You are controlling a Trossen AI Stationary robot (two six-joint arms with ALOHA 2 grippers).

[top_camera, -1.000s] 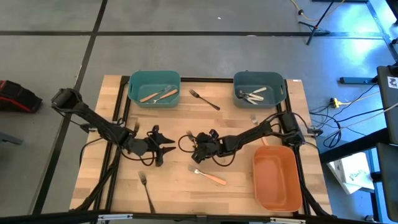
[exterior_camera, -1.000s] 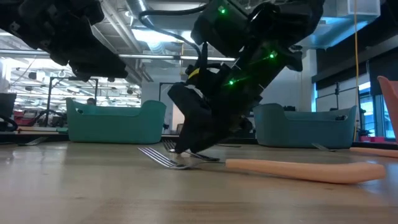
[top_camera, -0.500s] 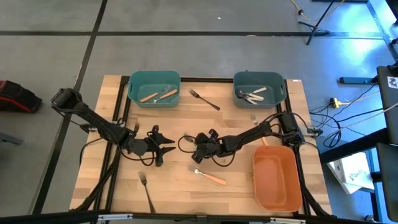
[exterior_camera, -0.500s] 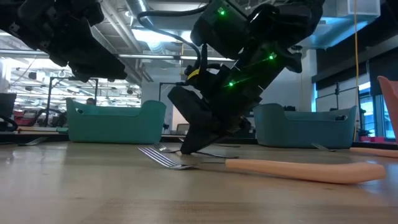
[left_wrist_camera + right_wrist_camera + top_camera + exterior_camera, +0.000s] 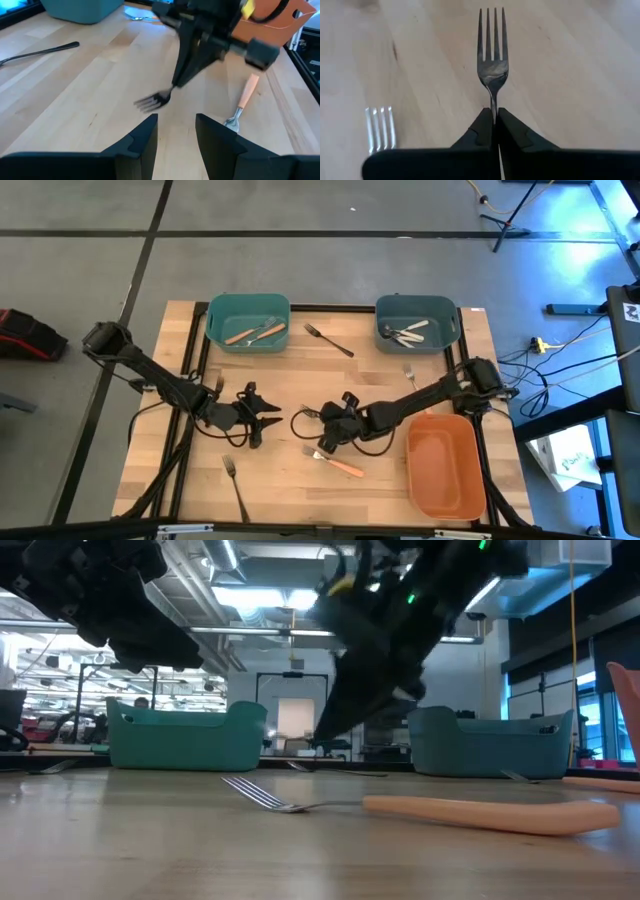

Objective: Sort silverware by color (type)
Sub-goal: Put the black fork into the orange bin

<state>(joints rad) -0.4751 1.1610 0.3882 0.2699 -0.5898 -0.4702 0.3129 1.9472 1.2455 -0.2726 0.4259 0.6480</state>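
My right gripper (image 5: 326,423) is over the middle of the table, shut on a dark all-metal fork (image 5: 492,50), which also shows in the left wrist view (image 5: 152,101). My left gripper (image 5: 272,420) waits open to its left, with nothing between its fingers (image 5: 175,131). An orange-handled fork (image 5: 336,463) lies flat on the table just nearside of the right gripper. Other dark forks lie flat near the front left (image 5: 236,490), at the far middle (image 5: 328,340) and by the left arm. My right gripper pinches the fork's neck (image 5: 493,104), just behind the head, between its two fingertips (image 5: 482,122). The fingers slant down from the table's right, and the fork lies along them with its tines sticking out ahead. The handle is hidden between the fingers. The fork is lifted clear of the table.
Two teal bins stand at the far edge, the left one (image 5: 215,330) holding orange-handled forks and the right one (image 5: 450,330) holding pale-handled ones. An orange bin (image 5: 445,480) stands at the near right. Bare wood lies between the arms and the far bins.
My right gripper has taken hold of the dark fork and risen with it, drawing back toward the table's right and near edge. The fork, which lay on the table, now hangs clear of it. The orange-handled fork has stayed in place.
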